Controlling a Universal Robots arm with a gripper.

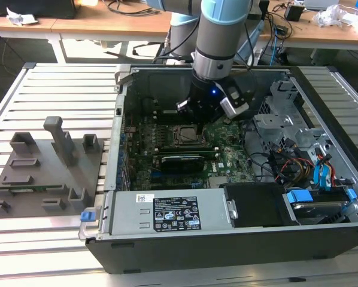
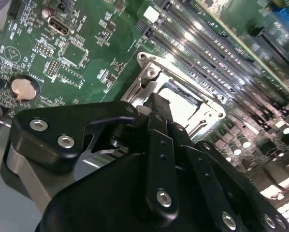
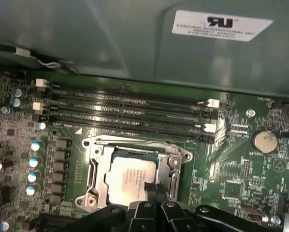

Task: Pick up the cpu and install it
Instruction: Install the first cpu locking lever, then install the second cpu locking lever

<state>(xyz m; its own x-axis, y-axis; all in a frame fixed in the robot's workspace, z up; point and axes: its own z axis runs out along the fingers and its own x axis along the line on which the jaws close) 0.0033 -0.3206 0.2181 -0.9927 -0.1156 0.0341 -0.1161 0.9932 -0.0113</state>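
CPU (image 3: 129, 180) — silvery square lying inside the metal-framed socket (image 3: 93, 166) on the motherboard (image 3: 241, 164) in the open computer case (image 1: 185, 251); gripper (image 3: 153, 189) low over its edge, fingers drawn nearly together, grip unclear — seating flat and corner-aligned judged essential.

I work in a robotics lab. An open computer case (image 1: 227, 179) lies on my slatted metal bench (image 1: 59, 84), its green motherboard (image 1: 179, 149) exposed, with grey plastic fixture blocks (image 1: 47, 167) beside it. Behind me stand wooden desks (image 1: 107, 27) strewn with cables (image 1: 128, 7) and crumpled paper (image 1: 20, 17).
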